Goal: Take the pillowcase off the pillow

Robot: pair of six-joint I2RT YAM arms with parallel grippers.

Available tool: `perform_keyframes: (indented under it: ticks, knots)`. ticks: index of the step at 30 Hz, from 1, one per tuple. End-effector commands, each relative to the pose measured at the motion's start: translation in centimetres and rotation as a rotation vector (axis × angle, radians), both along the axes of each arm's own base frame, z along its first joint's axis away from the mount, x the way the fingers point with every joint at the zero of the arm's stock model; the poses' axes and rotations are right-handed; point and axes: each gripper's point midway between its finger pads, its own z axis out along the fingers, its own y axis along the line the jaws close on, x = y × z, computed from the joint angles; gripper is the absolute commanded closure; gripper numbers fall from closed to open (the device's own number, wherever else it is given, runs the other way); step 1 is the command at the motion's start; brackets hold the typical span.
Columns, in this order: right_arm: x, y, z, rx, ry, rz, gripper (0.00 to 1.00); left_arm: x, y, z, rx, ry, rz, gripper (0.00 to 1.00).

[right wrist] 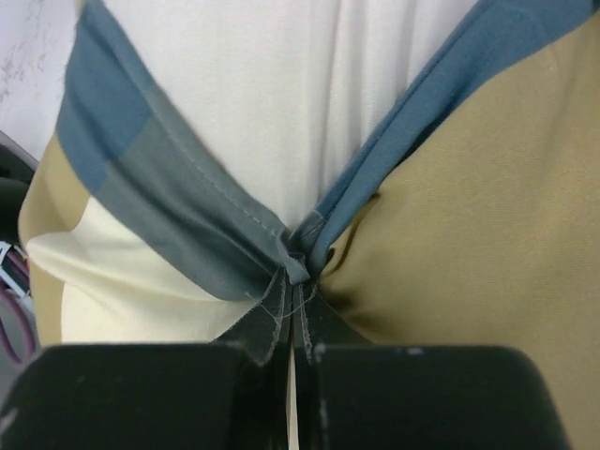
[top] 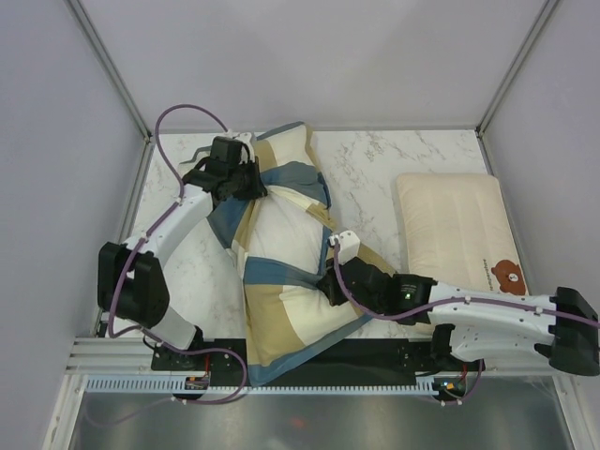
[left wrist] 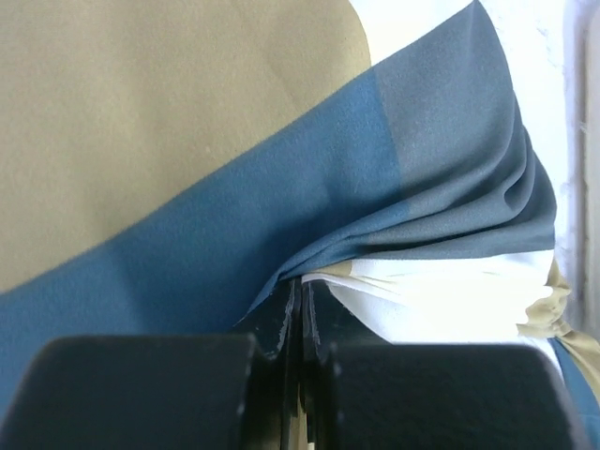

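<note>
Left claw [left wrist: 300, 292]: we see it clenched on a blue fold of the pillowcase [top: 286, 323].
Right claw [right wrist: 298, 277]: clenched on the pillowcase's gathered hem.
Pillow [top: 281, 232]: on the surface [top: 375, 164], partly bared, partly inside the pillowcase.

You have open bench [top: 366, 169] between the bunched pillowcase [top: 281, 319] and the bear-print pillow [top: 455, 230], running up to the back wall [top: 309, 66]. Your left tool [top: 251, 180] sits near the back-left corner, with the side wall [top: 56, 141] close beside its arm. The bear-print pillow fills the strip along the right wall [top: 562, 112]. The pillowcase reaches the near edge between the arm bases.
</note>
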Motion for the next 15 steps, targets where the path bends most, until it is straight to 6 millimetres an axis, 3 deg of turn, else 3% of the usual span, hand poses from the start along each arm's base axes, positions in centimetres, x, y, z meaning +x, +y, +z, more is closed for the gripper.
perform_keyframes:
  ticks: [1, 5, 6, 7, 12, 14, 15]
  knots:
    - [-1.2, -1.1, -7.0, -0.147, 0.124, 0.007, 1.00, 1.7, 6.6, 1.0, 0.133, -0.152, 0.232, 0.98]
    - [1.9, -0.8, -9.1, -0.142, 0.131, -0.049, 1.00, -1.3, 7.2, 0.1, 0.128, -0.125, 0.223, 0.98]
    - [3.5, -1.1, -9.6, -0.145, 0.132, -0.087, 1.00, -1.9, 7.2, 0.0, 0.125, -0.123, 0.222, 0.98]
    - [4.2, -1.2, -9.8, -0.149, 0.128, -0.096, 1.00, -3.0, 7.5, -1.0, 0.132, -0.098, 0.221, 0.98]
    - [7.9, -1.6, -10.0, -0.183, 0.075, -0.142, 1.00, -6.1, 7.5, 0.7, 0.110, -0.145, 0.194, 0.98]
    - [8.2, -1.2, -9.9, -0.191, 0.062, -0.125, 1.00, -7.2, 6.3, 1.3, 0.116, -0.179, 0.126, 0.97]
    - [8.4, -0.7, -9.8, -0.184, 0.063, -0.118, 1.00, -7.7, 5.8, 2.6, 0.108, -0.222, 0.102, 0.89]
